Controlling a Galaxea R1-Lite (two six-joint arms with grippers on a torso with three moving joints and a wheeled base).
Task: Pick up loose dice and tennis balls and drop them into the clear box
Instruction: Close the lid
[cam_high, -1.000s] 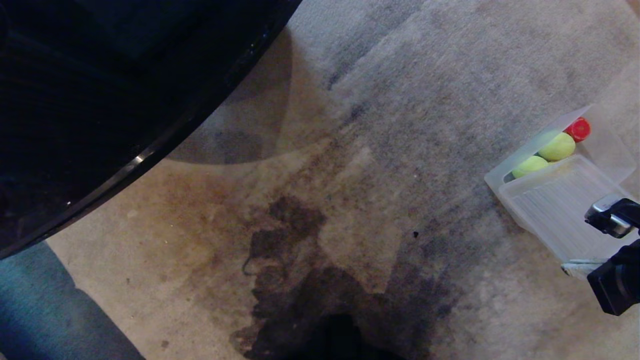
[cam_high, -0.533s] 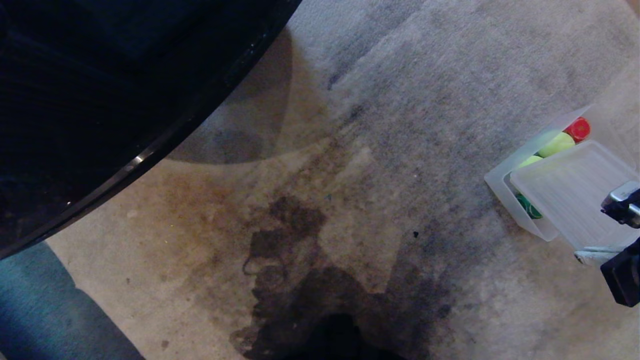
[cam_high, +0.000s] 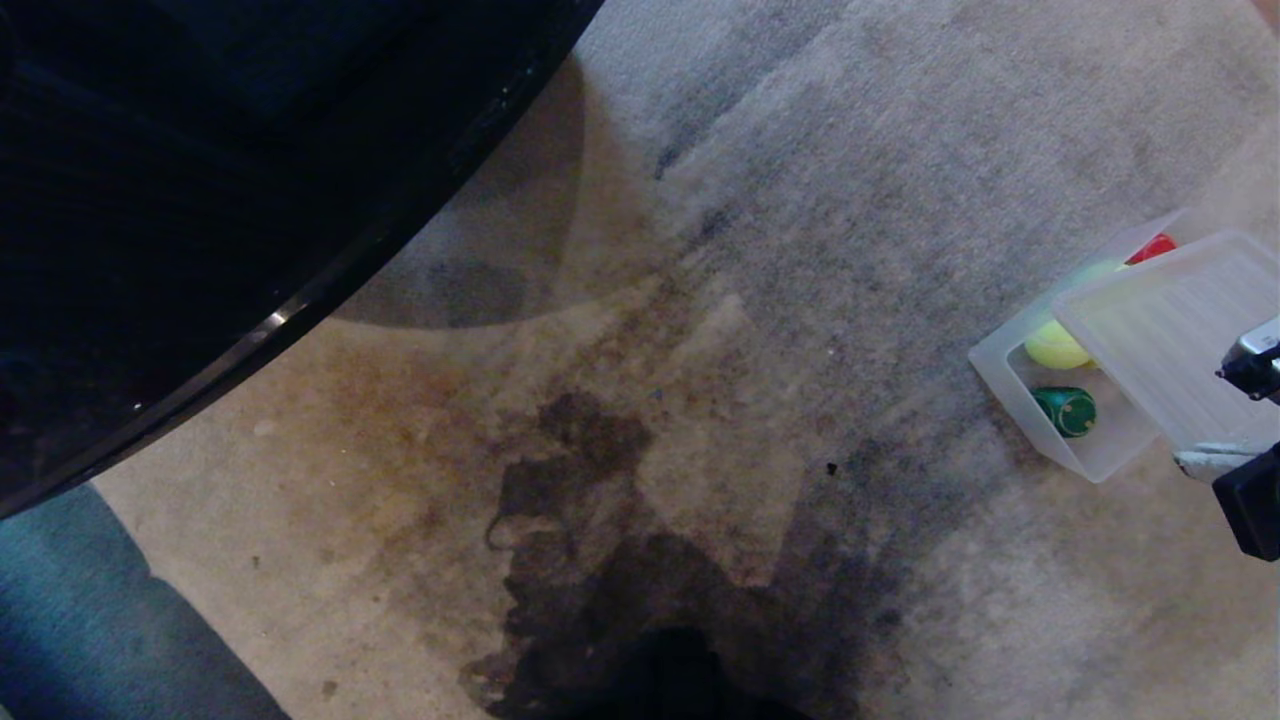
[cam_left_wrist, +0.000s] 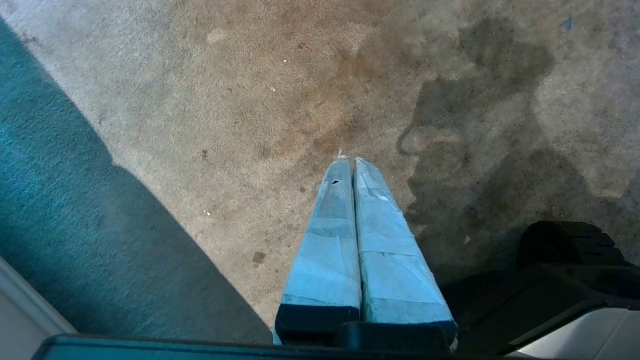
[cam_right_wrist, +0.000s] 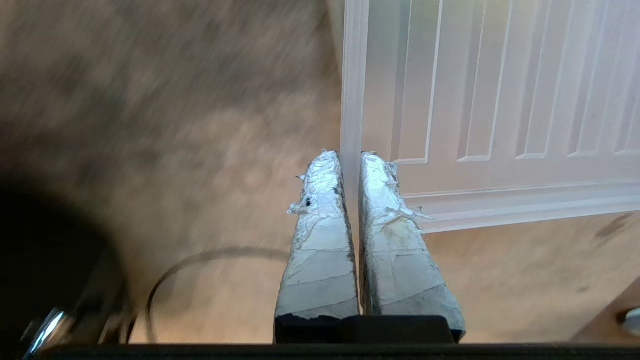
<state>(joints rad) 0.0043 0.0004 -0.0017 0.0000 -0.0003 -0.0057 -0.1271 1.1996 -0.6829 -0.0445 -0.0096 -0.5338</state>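
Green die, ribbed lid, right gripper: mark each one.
green die (cam_high: 1064, 411), head view, on its top face inside the clear box.
ribbed lid (cam_right_wrist: 500, 90), right wrist view, on its ribbed panel.
right gripper (cam_right_wrist: 350, 162), right wrist view, between the fingertips pinching the lid's edge.

Dim, warm light; broad soft shadows darken carpet (cam_high: 760, 300) near robot. Thin glare streak on black curved edge (cam_high: 275, 322), left. Right wrist view motion-blurred.
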